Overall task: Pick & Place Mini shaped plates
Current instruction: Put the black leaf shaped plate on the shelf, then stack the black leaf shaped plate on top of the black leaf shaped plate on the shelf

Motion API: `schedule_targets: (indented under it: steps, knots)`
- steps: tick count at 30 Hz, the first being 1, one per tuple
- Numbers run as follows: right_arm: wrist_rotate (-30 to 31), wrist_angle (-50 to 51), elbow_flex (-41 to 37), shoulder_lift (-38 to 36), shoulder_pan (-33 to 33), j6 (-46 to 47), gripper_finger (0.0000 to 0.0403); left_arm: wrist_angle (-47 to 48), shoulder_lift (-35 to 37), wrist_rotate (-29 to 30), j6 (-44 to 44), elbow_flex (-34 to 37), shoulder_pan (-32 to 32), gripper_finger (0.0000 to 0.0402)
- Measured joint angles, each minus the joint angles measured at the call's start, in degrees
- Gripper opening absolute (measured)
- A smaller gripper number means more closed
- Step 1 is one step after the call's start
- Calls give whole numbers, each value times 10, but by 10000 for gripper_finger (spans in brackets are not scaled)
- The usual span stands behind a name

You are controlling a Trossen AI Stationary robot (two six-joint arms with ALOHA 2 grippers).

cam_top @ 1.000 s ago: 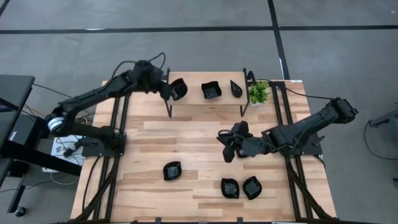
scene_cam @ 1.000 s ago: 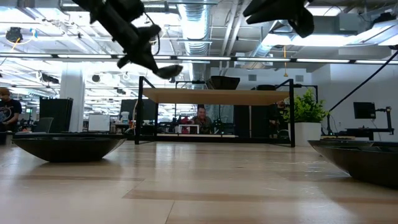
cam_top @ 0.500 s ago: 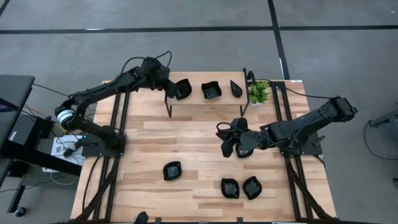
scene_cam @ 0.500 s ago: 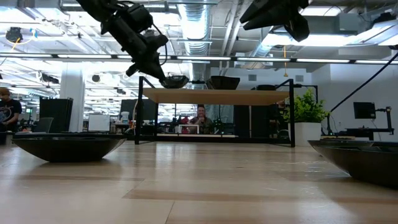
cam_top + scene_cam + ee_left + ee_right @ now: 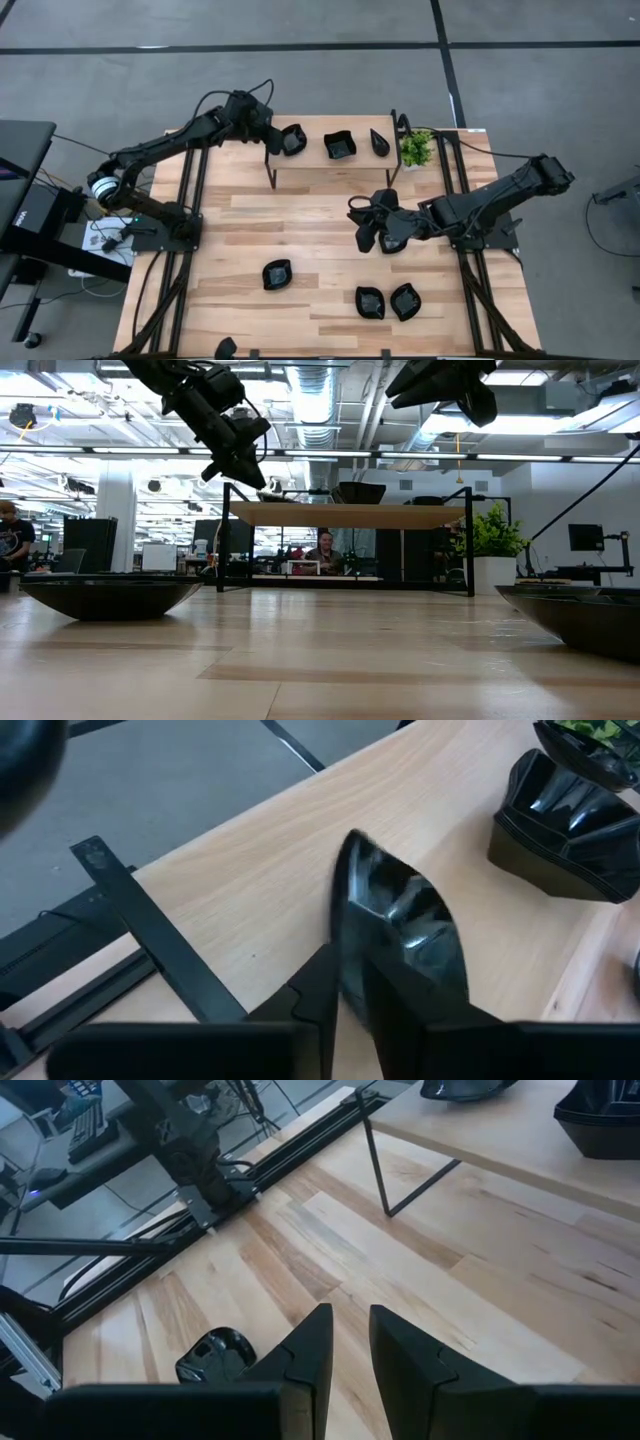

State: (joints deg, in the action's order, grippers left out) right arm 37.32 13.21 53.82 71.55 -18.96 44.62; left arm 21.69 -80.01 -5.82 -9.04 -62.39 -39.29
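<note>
While partly hidden, left end effector straddles plate.

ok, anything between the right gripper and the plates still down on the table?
Nothing visible. The right gripper hovers empty over mid-table. The lone plate and the plate pair lie on bare wood toward the front edge. The shelf and potted plant sit on the far side, off that path.
</note>
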Motion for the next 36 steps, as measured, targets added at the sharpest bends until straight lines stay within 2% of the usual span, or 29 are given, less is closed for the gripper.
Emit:
schedule_targets:
  steps: [12,16,20,30,36]
  knots:
    - [0,0,0,0,0,0,65,1,0,-1,0,0,0,98]
    - [0,0,0,0,0,-2,65,14,2,-33,2,0,3,122]
    - [0,0,0,0,0,-2,65,40,22,-37,16,1,13,141]
    - [0,0,0,0,0,-2,65,105,164,-32,13,7,71,136]
    - [0,0,0,0,-1,-2,65,137,274,-32,-44,78,150,132]
